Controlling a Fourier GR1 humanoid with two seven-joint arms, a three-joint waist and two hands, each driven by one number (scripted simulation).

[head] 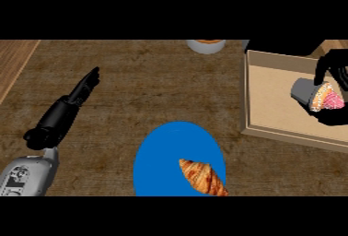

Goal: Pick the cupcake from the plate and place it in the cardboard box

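While the right robot hand grasps the cupcake over the cardboard box, a croissant lies on the plate. Left robot hand released, fingers straight.

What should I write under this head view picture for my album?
The right robot hand holds the cupcake over the cardboard box, while a croissant stays on the blue plate.

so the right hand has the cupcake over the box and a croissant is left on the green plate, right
Not quite: the plate is blue, not green. The head view shows the croissant on it, and the right hand holding the cupcake over the box.
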